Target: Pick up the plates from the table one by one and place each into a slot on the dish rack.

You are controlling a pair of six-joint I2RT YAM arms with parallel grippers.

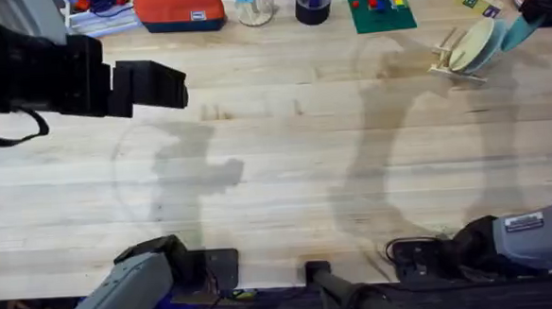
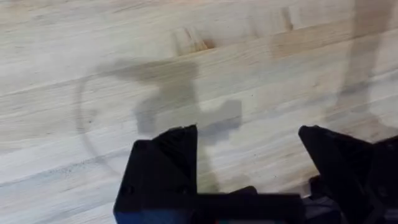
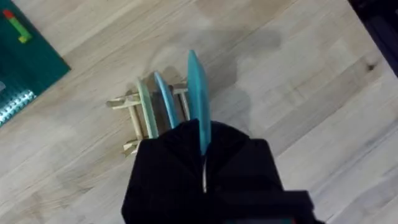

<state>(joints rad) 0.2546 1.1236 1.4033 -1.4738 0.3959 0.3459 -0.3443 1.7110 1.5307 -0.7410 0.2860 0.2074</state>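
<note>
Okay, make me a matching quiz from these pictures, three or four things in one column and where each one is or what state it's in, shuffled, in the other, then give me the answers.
Things:
1. bright blue plate
2. cream plate
3. left pincer
4. green baseplate

Places or states:
A. open above bare table
B. at the far table edge, with small bricks on it
C. held on edge in the right pincer, above the dish rack
D. standing in a slot of the dish rack

Pairs: 1-C, 2-D, 3-A, 4-B
</note>
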